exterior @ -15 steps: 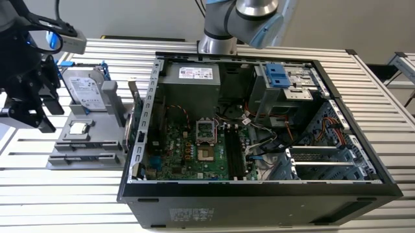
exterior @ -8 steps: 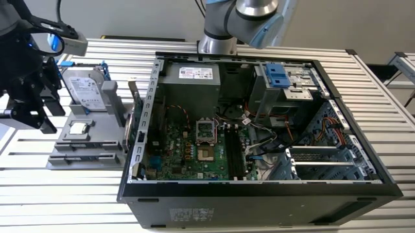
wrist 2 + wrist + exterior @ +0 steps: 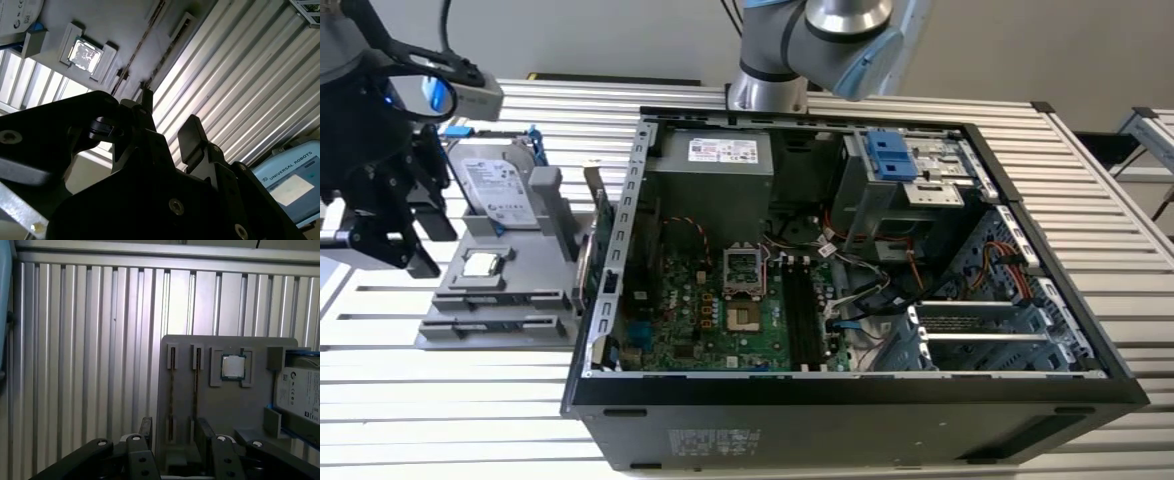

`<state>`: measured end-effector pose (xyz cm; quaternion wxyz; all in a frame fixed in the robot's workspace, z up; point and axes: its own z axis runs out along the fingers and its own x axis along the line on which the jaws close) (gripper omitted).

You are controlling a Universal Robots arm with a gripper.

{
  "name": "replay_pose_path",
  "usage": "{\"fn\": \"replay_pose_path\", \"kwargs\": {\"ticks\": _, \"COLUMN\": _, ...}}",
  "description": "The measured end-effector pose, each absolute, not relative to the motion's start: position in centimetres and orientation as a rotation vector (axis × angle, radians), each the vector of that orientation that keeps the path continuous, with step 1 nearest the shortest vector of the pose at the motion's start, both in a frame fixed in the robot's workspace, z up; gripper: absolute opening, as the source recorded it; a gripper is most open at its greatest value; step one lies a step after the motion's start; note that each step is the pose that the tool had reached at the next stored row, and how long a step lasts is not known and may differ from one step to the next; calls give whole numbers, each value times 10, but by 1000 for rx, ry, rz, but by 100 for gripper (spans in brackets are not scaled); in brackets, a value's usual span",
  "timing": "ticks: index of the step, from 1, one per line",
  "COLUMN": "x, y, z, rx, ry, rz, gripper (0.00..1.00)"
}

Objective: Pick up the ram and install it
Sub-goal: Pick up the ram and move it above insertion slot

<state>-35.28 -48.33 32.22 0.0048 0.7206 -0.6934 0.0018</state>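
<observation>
Exterior view: my gripper (image 3: 384, 245) hangs near the grey fixture (image 3: 540, 255) on the bench (image 3: 454, 400), to the exterior view's left of the open case (image 3: 854, 400).

Second wrist view: fingers (image 3: 192, 137) spread wide, nothing between them.

First wrist view: the ram (image 3: 172, 385) stands edge-up in a fixture slot, in line with the gap.

Judgement: centre on the stick, keep square, grip its flat faces.
</observation>
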Motion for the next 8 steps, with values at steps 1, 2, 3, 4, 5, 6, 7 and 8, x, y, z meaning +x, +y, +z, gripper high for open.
{"fn": "replay_pose_path", "kwargs": {"ticks": 1, "x": -353, "y": -483, "z": 321, "rx": 2257, "ry": -2172, "rz": 6, "gripper": 100}}
{"fn": "replay_pose_path", "kwargs": {"ticks": 2, "x": -353, "y": -483, "z": 321, "rx": 2257, "ry": -2172, "rz": 6, "gripper": 100}}
{"fn": "replay_pose_path", "kwargs": {"ticks": 3, "x": -353, "y": -483, "z": 320, "rx": 2257, "ry": -2172, "rz": 6, "gripper": 100}}
{"fn": "replay_pose_path", "kwargs": {"ticks": 4, "x": -353, "y": -483, "z": 320, "rx": 2257, "ry": -2172, "rz": 6, "gripper": 100}}
{"fn": "replay_pose_path", "kwargs": {"ticks": 5, "x": -353, "y": -483, "z": 319, "rx": 2257, "ry": -2172, "rz": 6, "gripper": 100}}
{"fn": "replay_pose_path", "kwargs": {"ticks": 6, "x": -353, "y": -483, "z": 318, "rx": 2257, "ry": -2172, "rz": 6, "gripper": 100}}
{"fn": "replay_pose_path", "kwargs": {"ticks": 7, "x": -353, "y": -483, "z": 318, "rx": 2257, "ry": -2172, "rz": 6, "gripper": 100}}
{"fn": "replay_pose_path", "kwargs": {"ticks": 8, "x": -353, "y": -483, "z": 317, "rx": 2257, "ry": -2172, "rz": 6, "gripper": 100}}
